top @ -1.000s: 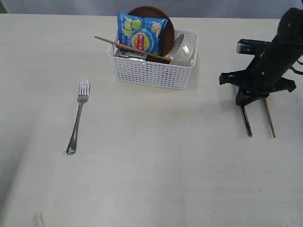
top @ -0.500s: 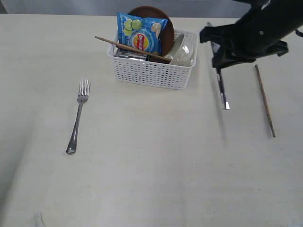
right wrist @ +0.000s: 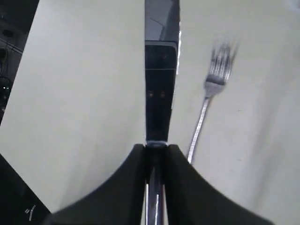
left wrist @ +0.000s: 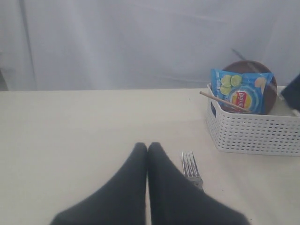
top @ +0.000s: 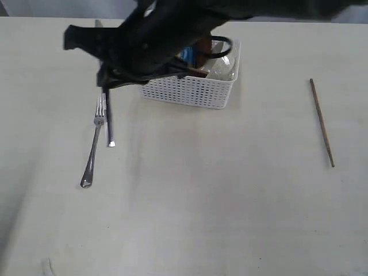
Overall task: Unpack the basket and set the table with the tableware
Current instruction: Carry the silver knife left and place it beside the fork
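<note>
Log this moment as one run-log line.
right gripper: shut on knife | knife: beside fork | left gripper: shut, empty | chopstick: on table

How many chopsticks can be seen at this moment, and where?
2. One chopstick lies on the table, right of the basket. The other chopstick rests across the basket's top, in front of the blue chip bag, clearly visible only in the left wrist view.

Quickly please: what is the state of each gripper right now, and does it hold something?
Left gripper: closed, holding nothing.
Right gripper: closed on the knife, next to the fork.
</note>
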